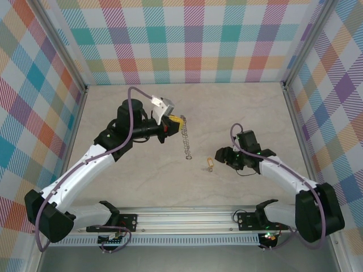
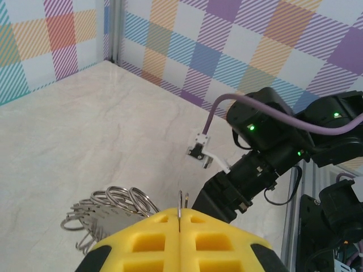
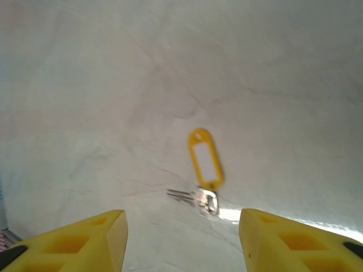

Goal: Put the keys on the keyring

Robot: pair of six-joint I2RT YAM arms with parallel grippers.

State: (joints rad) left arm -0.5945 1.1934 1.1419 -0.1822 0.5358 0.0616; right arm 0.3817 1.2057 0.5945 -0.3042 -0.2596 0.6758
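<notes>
The pale marbled table (image 1: 142, 181) takes up most of what there is to see, boxed in by pastel checked walls (image 1: 193, 39). The left arm (image 1: 85, 164) reaches from its near corner towards the middle of the table, and the right arm (image 1: 289, 181) bends in from the other side; from the left wrist it looms dark, with green lights on it (image 2: 266, 136).

The left gripper (image 1: 179, 120) has its yellow fingers (image 2: 147, 238) pressed right together, with a thin wire loop of the keyring (image 1: 186, 139) pinched in the seam between them. From above, the keyring trails as a silvery chain from that gripper towards the near side. At the wrist it bunches into overlapping rings (image 2: 110, 204) just left of the fingers (I cannot tell whether its free end touches the table).

The right gripper (image 1: 223, 156) stands with its fingers (image 3: 79, 241) well apart and nothing between them.

The key (image 1: 209, 165) lies flat on the table between the keyring's free end and the right gripper, touching neither. It is a tiny thing with a yellow tag (image 3: 205, 158) and a small silvery end (image 3: 207, 202), just ahead of the parted fingers.
</notes>
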